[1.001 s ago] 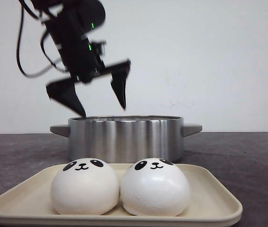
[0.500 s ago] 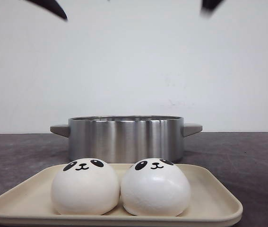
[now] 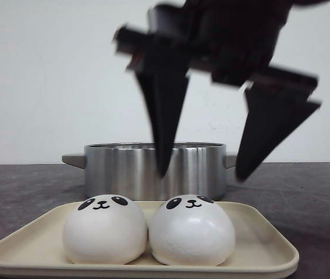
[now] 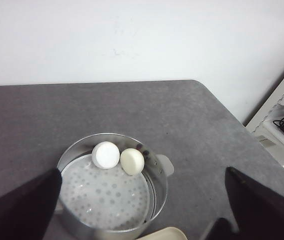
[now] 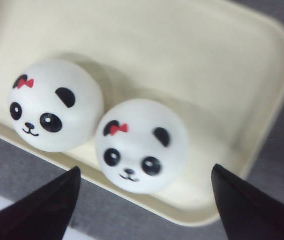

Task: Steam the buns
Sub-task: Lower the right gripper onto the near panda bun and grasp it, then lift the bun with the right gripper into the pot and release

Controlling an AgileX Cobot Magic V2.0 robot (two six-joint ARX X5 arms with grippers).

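Cream tray (image 3: pixel 263 244) at desk's near edge holds two buns (image 3: pixel 105 229) (image 3: pixel 191 230), side by side and touching; two more in steel pot (image 3: pixel 153 170) behind. Right gripper (image 3: pixel 202 171) above, fingers wide, empty. Left fingers wide too. Advisable: centre over right-hand bun, lower straight, close gently, avoid nudging neighbour.

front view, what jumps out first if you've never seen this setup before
The big black right gripper fills the upper front view, jaws spread wide, hanging just above the right-hand one of two panda-faced buns that sit side by side on a cream tray. Behind the tray stands a shiny steel pot; the left wrist view shows two more buns already lying inside it on the perforated steamer plate.
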